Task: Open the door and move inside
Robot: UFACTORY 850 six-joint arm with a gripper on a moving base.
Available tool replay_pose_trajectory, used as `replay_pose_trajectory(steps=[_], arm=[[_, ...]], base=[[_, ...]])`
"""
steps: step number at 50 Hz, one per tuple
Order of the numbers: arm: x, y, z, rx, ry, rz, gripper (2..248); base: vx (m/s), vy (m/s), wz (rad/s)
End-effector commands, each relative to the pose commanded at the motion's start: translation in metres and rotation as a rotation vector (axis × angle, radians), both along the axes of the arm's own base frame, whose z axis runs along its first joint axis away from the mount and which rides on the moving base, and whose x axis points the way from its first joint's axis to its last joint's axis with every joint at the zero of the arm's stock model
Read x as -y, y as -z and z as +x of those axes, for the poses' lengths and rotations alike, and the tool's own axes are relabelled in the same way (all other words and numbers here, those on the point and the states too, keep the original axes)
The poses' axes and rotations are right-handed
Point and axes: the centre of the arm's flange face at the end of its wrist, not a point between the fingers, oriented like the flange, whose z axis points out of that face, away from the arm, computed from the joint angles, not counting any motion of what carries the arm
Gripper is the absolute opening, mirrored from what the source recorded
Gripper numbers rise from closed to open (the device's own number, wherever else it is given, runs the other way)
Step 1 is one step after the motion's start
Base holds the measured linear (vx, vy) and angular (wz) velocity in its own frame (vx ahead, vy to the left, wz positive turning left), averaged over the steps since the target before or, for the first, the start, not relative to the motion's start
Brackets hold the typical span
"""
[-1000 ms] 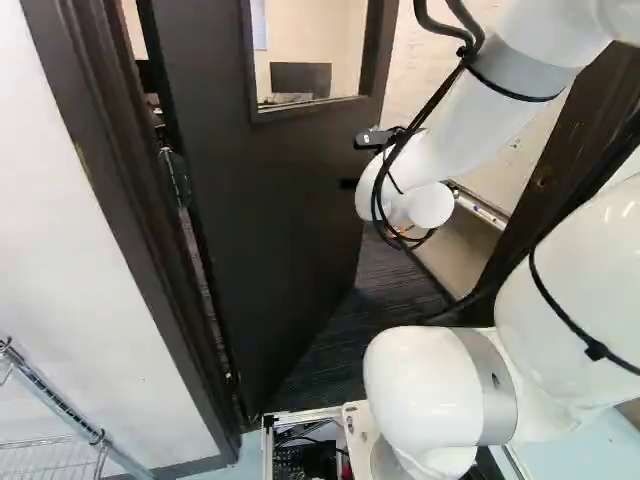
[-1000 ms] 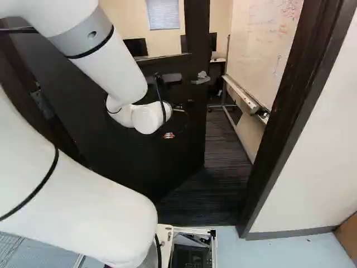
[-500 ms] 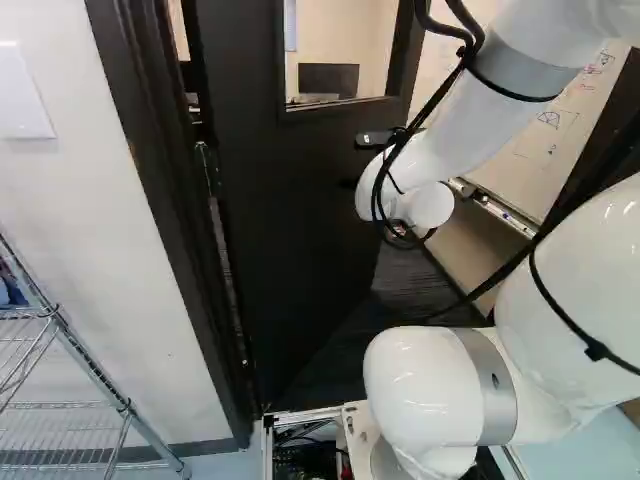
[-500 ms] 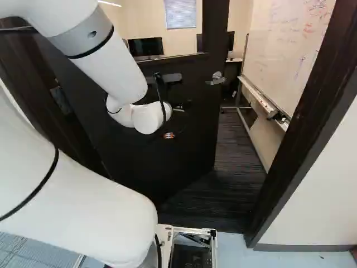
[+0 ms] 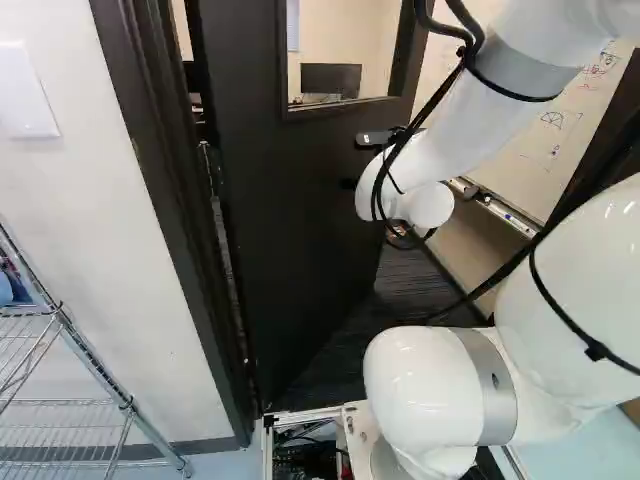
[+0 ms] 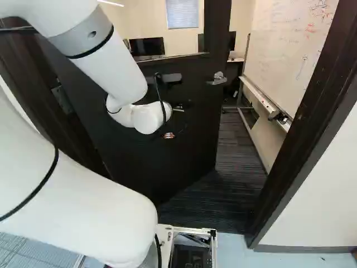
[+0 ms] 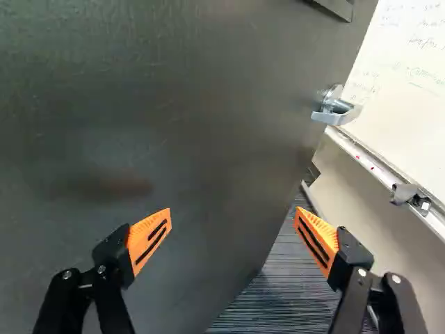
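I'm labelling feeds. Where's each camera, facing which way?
Left base view: on the base, behind the arm to its left, looking ahead and down at the door; arm at right.
Right base view: likewise, from the arm's right; arm at left.
Wrist view: on the wrist, looking along the open gripper at the door.
All share the door and whiteboard.

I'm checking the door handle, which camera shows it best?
The wrist view: the door handle appears largest there, with nothing covering it. The right base view shows it small, on the door. I can't spot it in the left base view.
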Motion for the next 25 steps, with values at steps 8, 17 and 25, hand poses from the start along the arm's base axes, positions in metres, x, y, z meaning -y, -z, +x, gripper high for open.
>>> replay_pose_trajectory(steps=[8,17,25], arm=[[-0.001,0.0,0.002,-0.001,-0.004,0.0,247],[-0.005,-0.001,0.009,-0.003,-0.017,0.001,247],[-0.009,-0.001,0.016,-0.004,-0.023,0.007,247]], base=[[0.0,0.0,0.0],[0.0,0.0,0.0],[0.0,0.0,0.0]])
